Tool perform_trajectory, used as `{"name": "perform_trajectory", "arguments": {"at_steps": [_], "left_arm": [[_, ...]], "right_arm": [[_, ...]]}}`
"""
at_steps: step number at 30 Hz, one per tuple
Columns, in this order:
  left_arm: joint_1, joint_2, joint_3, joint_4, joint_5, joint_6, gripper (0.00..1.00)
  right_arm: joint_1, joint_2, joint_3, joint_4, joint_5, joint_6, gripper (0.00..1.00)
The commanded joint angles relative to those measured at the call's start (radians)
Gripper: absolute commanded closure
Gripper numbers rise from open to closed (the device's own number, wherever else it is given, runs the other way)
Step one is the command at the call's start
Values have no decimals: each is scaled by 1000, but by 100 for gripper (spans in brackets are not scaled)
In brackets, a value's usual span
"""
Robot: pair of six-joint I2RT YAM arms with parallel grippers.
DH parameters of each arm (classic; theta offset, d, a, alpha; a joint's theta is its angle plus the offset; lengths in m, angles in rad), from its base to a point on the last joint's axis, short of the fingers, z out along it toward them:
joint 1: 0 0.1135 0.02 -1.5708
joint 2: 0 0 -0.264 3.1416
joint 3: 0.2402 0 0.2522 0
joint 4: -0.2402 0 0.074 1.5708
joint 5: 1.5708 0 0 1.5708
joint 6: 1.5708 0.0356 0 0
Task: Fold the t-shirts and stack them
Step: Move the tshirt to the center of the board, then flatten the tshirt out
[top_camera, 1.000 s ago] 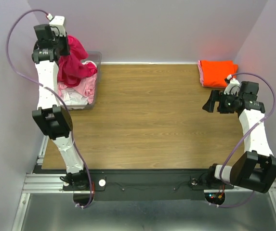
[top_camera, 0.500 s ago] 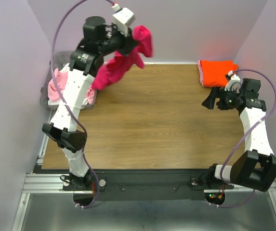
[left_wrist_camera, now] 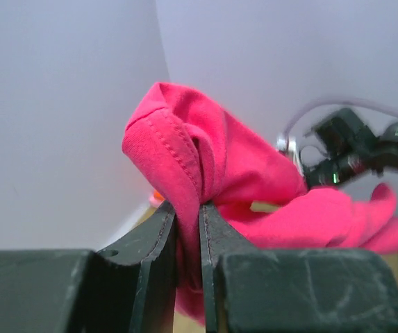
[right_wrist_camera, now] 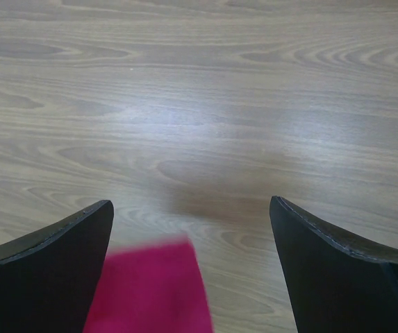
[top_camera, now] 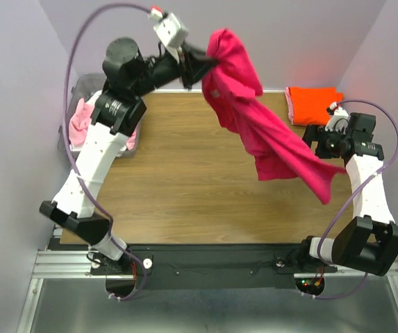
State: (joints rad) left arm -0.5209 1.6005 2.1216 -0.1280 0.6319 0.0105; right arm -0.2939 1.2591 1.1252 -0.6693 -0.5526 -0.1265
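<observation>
The clear plastic bin (top_camera: 79, 84) stands at the left edge of the wooden table (top_camera: 185, 194), and a pale pink t-shirt (top_camera: 80, 119) lies bunched inside it. My right gripper (right_wrist_camera: 192, 208) hangs low over the table with its fingers spread wide, grasping nothing. A corner of the magenta t-shirt (top_camera: 254, 132) shows between them; I cannot tell whether it brushes them. My left gripper (left_wrist_camera: 187, 208) is raised high above the far edge, jaws nearly together and clamped on a hemmed fold of the magenta t-shirt, which trails through the air toward my right gripper. A folded orange t-shirt (top_camera: 313, 104) lies in the far right corner.
</observation>
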Motion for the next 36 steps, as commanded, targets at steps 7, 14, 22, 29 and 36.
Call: {"name": "perform_trajectory", "arguments": {"at_steps": [7,14,22,29,36], "left_arm": [[366,-188,-975,104,104,-98,4],[430,-231,-1002,-73,60,178,8],[214,-82,-944,-219,-84,433,22],[30,111,-784,-202,-147,462,18],[-25,274,-697,-165,-187,471,18]], "right_arm": [[-1,-33,-30,34,193,-133,0],[-1,9,-15,-146,155,-337,0],[2,66,-83,-432,138,-570,14],[45,137,-142,-458,120,-576,21],[176,209,-185,-385,195,-524,23]]}}
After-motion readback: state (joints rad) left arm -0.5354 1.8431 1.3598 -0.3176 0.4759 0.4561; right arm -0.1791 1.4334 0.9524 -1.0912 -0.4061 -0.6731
